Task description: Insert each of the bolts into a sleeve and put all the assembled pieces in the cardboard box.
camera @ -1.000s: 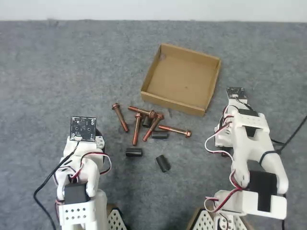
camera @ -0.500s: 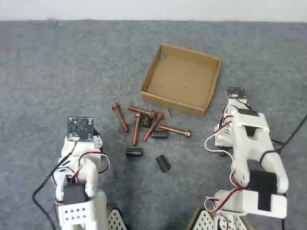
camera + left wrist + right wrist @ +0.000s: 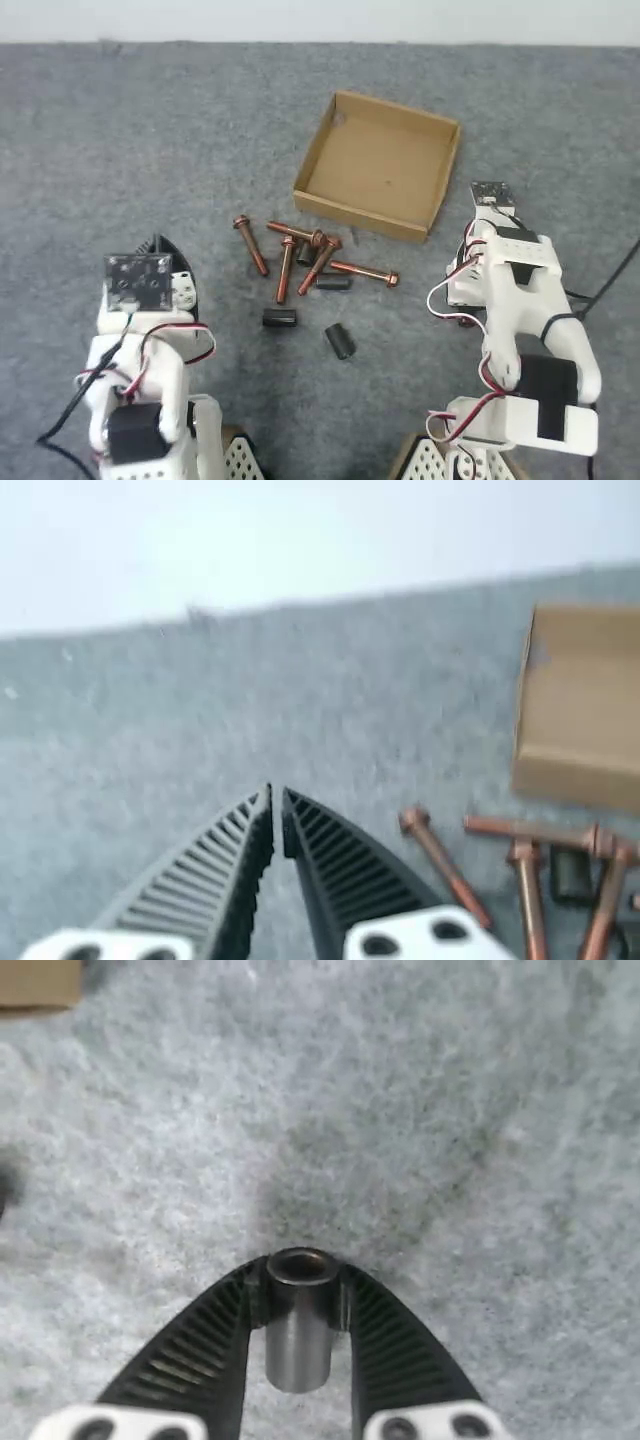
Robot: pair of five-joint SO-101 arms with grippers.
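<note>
1. The left arm [image 3: 140, 400] and the right arm [image 3: 515, 300] are showing white plastic shells with black motor blocks.
2. Red, black and white cables [image 3: 437, 297] are looping beside their joints.
3. The left gripper [image 3: 277, 798] and the right gripper [image 3: 300, 1272] are showing black ribbed fingers [image 3: 335, 865] on white, screw-holed bases.

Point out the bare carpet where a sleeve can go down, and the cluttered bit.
Bare: the wide stretch of carpet left of the cardboard box and beyond the left arm; also the carpet right of the box, beyond the right arm. Crowded: between the arms, where bolts and sleeves lie close together in front of the box.
</note>
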